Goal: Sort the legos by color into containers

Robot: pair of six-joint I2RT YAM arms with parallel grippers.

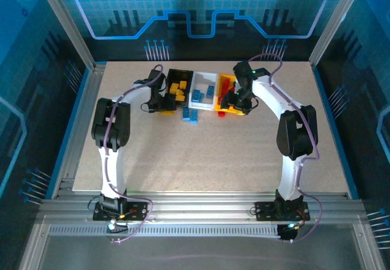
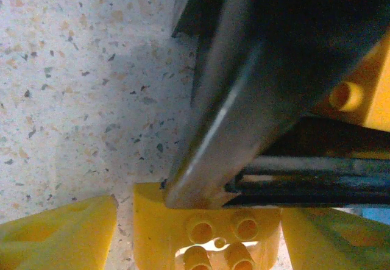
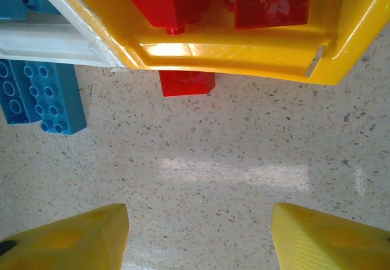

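Observation:
My left gripper (image 1: pixel 163 105) (image 2: pixel 198 236) sits at the front left corner of the black bin (image 1: pixel 181 75) (image 2: pixel 274 69). A yellow brick (image 2: pixel 207 230) (image 1: pixel 166 112) lies between its fingers, studded side toward the camera. The right finger is against it and a thin strip of table shows at the left finger (image 2: pixel 61 236). My right gripper (image 1: pixel 241 103) (image 3: pixel 198 236) is open over bare table in front of the yellow bin (image 1: pixel 226 105) (image 3: pixel 244 50), which holds red bricks (image 3: pixel 271 2). One red brick (image 3: pixel 187 82) (image 1: pixel 222 114) lies just outside its rim. Blue bricks (image 3: pixel 39 96) (image 1: pixel 190 115) lie before the white bin (image 1: pixel 210 75).
The three bins stand side by side at the back middle of the table (image 1: pixel 207 160). The black bin holds several yellow bricks (image 1: pixel 177 88) (image 2: pixel 359 93) and the white bin blue ones (image 1: pixel 202 93). Free tabletop stretches in front of the bins toward the arm bases.

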